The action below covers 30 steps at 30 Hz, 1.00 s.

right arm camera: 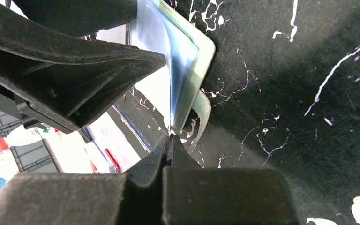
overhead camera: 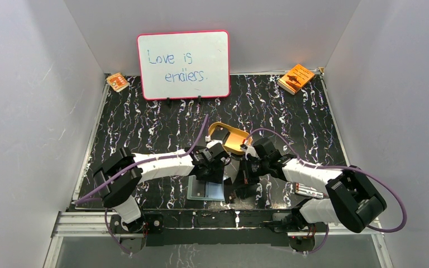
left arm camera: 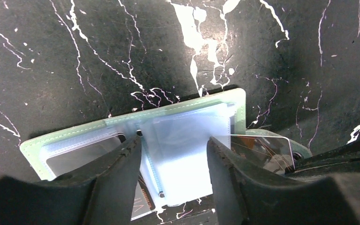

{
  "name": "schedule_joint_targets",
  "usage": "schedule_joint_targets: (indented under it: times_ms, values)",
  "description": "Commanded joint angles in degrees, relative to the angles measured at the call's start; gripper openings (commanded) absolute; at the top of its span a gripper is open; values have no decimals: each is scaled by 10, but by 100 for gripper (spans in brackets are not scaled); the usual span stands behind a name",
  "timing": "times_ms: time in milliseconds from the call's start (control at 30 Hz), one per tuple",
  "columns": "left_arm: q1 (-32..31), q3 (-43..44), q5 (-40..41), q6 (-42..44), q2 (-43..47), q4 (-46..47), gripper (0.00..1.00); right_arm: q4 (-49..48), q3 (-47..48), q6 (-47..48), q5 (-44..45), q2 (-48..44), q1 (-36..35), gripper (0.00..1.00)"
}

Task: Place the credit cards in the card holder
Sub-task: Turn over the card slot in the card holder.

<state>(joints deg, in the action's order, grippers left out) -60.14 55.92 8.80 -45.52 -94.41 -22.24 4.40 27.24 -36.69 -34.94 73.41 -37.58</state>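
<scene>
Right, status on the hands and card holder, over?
Left hand open above card holder. Right hand shut at its edge. Holder open, flat. Path clear.

Sheathed in white shells [overhead camera: 162, 163] w/ blk joints [overhead camera: 120, 167]; tipped w/ matte-blk wedge fingers [left arm camera: 117, 173]; strung w/ purple cables [overhead camera: 205, 127] behind them.

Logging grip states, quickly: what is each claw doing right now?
Left claw: open, holding nothing, over the card holder.
Right claw: shut, apparently pinching the card holder's clear pocket edge.
</scene>
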Motion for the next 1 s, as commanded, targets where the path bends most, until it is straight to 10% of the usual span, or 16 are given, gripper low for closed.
schedule_joint_targets:
  times_ms: [0,433,967]
  values:
    - [0,23,18,10,21,-39,55,-27,22,-1,-16,6,-6,0]
    - [0,43,16,-4,51,-55,77,-58,29,-10,-21,33,-24,0]
    - [2,-89,128,-122,290,-118,77,-62,70,-38,-6,39,-55,0]
